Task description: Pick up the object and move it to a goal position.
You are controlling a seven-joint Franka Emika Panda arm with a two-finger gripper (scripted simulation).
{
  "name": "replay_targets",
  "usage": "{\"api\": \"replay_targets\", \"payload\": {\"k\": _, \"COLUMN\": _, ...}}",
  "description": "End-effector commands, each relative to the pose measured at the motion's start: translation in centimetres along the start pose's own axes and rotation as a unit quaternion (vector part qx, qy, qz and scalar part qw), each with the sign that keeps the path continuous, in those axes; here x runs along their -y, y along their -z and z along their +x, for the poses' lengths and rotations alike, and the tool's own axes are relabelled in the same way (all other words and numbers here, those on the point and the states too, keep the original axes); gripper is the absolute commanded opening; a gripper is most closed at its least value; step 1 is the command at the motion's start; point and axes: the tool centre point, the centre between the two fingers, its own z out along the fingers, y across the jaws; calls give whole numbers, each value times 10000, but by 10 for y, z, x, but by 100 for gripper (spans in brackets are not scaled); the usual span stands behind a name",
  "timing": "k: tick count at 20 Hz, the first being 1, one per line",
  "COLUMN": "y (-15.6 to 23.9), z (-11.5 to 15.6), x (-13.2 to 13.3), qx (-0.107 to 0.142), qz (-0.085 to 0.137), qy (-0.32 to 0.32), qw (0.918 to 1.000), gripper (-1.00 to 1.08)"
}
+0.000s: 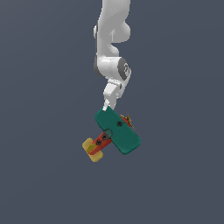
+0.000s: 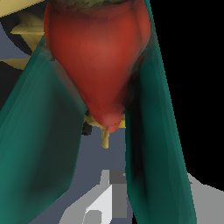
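Observation:
The object, a toy airplane (image 1: 118, 131), has a broad teal-green wing, a red body, a yellow tail block (image 1: 92, 150) and a small yellowish propeller (image 1: 127, 119). My gripper (image 1: 107, 106) comes down from the white arm onto the wing's upper corner and appears shut on the wing. In the wrist view the airplane (image 2: 98, 57) fills the picture very close up: the red body tapers to a point between two teal wing surfaces. A pale finger (image 2: 103, 201) shows on one side of the wing (image 2: 153, 175) and a grey surface on the other. The contact itself is hidden.
Only a plain dark grey-blue ground (image 1: 43, 175) surrounds the arm and the airplane. The white arm links (image 1: 111, 39) rise behind the gripper toward the top of the exterior view.

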Motion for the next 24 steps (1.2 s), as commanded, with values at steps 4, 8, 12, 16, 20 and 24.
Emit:
{"api": "replay_targets", "payload": {"k": 4, "y": 0, "z": 42, "x": -26, "qx": -50, "qz": -3, "qy": -10, "qw": 10000, "gripper": -100}}
{"api": "replay_targets", "payload": {"k": 8, "y": -1, "z": 77, "x": -50, "qx": -55, "qz": 2, "qy": -13, "qw": 10000, "gripper": -100}}
{"api": "replay_targets", "payload": {"k": 12, "y": -2, "z": 110, "x": -72, "qx": -55, "qz": 4, "qy": -13, "qw": 10000, "gripper": -100}}
{"api": "replay_targets", "payload": {"k": 16, "y": -4, "z": 136, "x": -90, "qx": -48, "qz": 1, "qy": -8, "qw": 10000, "gripper": -100}}
{"api": "replay_targets", "payload": {"k": 20, "y": -6, "z": 154, "x": -102, "qx": -41, "qz": -4, "qy": -2, "qw": 10000, "gripper": -100}}
{"api": "replay_targets", "payload": {"k": 24, "y": -8, "z": 165, "x": -109, "qx": -35, "qz": -10, "qy": 2, "qw": 10000, "gripper": -100}}
